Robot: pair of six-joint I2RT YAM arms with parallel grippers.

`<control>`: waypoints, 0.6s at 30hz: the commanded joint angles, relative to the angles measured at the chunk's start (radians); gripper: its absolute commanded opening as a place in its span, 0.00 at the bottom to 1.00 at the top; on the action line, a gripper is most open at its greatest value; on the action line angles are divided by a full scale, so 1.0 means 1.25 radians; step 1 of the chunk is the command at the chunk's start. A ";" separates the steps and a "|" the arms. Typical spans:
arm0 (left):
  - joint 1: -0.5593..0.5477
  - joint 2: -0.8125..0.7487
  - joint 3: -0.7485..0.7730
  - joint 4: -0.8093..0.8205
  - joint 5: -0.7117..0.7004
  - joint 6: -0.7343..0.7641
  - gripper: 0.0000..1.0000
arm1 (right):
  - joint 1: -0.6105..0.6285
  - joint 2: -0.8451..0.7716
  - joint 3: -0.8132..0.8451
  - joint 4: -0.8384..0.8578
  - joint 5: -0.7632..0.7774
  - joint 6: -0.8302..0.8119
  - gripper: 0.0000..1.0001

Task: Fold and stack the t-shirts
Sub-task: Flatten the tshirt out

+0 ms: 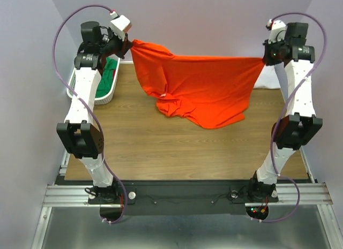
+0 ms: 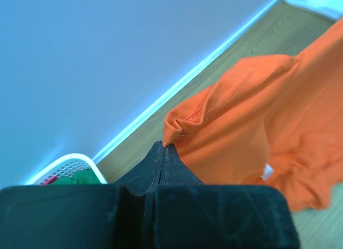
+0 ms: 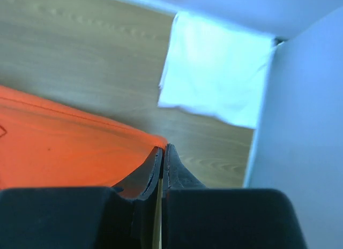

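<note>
Overhead, two wrist close-ups; shared t-shirt (image 1: pixel 203 88)

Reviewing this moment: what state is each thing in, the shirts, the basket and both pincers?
orange-red t-shirt: unfolded, stretched between both pincers, lower part bunched on the table.
white t-shirt: lying flat on the table, a neat rectangle.
dark green t-shirt: crumpled in the basket.
basket: upright, holding cloth.
left pincer: shut on the orange-red t-shirt.
right pincer: shut on the orange-red t-shirt.
</note>
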 commanded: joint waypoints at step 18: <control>0.043 -0.538 -0.082 0.307 -0.102 -0.188 0.00 | -0.018 -0.408 0.096 0.250 0.193 -0.065 0.01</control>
